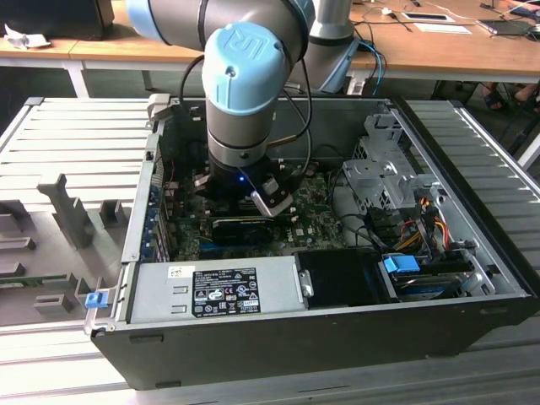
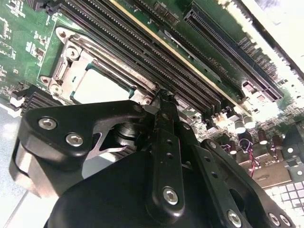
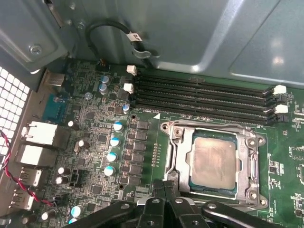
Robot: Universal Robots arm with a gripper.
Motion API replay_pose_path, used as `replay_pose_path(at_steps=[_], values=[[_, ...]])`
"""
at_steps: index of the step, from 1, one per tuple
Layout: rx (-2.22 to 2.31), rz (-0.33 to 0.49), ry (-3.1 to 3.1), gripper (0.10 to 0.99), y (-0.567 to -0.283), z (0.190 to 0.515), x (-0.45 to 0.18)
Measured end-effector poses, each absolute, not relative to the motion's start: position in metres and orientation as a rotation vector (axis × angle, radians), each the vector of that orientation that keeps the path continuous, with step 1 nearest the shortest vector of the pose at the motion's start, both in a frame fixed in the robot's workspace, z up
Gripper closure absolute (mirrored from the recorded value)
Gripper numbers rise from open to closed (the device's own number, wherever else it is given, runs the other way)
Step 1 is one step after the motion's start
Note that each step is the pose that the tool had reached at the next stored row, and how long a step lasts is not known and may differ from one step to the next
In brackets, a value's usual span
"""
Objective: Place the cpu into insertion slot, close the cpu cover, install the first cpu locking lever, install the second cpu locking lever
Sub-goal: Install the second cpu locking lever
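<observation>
The cpu (image 3: 213, 159) lies flat in the insertion slot (image 3: 173, 135) on the green board, silver top up. The silvery cpu cover (image 3: 243, 153) is down over its edges, with the chip showing through the window. My gripper (image 3: 164, 186) has its black fingers pressed together, tips right at the socket's rim beside a corner of the cover. The second wrist view shows the cpu (image 2: 99, 88) just past the fingertip (image 2: 162, 97), with the cover (image 2: 78, 59) framing it. In the exterior view my gripper (image 1: 257, 202) reaches down inside the open computer case.
Several long black memory slots (image 3: 204, 95) run beside the socket, with the grey case wall (image 3: 190, 33) behind them. Capacitors (image 3: 111, 156) and rear ports (image 3: 40, 135) stand on the other side. A power supply (image 1: 215, 291), a black finned card (image 1: 240, 229) and a drive cage (image 1: 384, 173) crowd the case.
</observation>
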State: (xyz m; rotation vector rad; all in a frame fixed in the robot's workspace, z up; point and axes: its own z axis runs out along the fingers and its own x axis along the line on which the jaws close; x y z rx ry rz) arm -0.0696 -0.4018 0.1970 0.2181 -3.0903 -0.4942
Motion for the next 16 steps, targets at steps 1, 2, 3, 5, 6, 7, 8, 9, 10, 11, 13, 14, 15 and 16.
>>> replay_pose_path(at_steps=[1, 2, 3, 5, 6, 7, 8, 9, 10, 11, 13, 14, 15, 16], values=[[0.218, -0.503, -3.089, 0.98, -0.402, 0.196, -0.07], [0.218, -0.518, -3.088, 0.98, -0.402, 0.195, -0.073], [0.218, -0.519, -3.087, 0.98, -0.402, 0.195, -0.073], [0.218, -0.52, -3.087, 0.98, -0.402, 0.197, -0.073], [0.218, -0.521, -3.087, 0.98, -0.402, 0.197, -0.073], [0.218, -0.521, -3.087, 0.98, -0.402, 0.199, -0.073], [0.218, -0.521, -3.087, 0.98, -0.402, 0.2, -0.073], [0.218, -0.521, -3.087, 0.98, -0.402, 0.204, -0.073], [0.218, -0.524, -3.087, 0.98, -0.402, 0.209, -0.073], [0.218, -0.525, -3.087, 0.98, -0.402, 0.213, -0.073], [0.218, -0.527, -3.086, 0.98, -0.402, 0.221, -0.073], [0.218, -0.529, -3.086, 0.98, -0.402, 0.225, -0.073], [0.218, -0.53, -3.086, 0.98, -0.402, 0.227, -0.073], [0.218, -0.53, -3.086, 0.98, -0.402, 0.227, -0.073]])
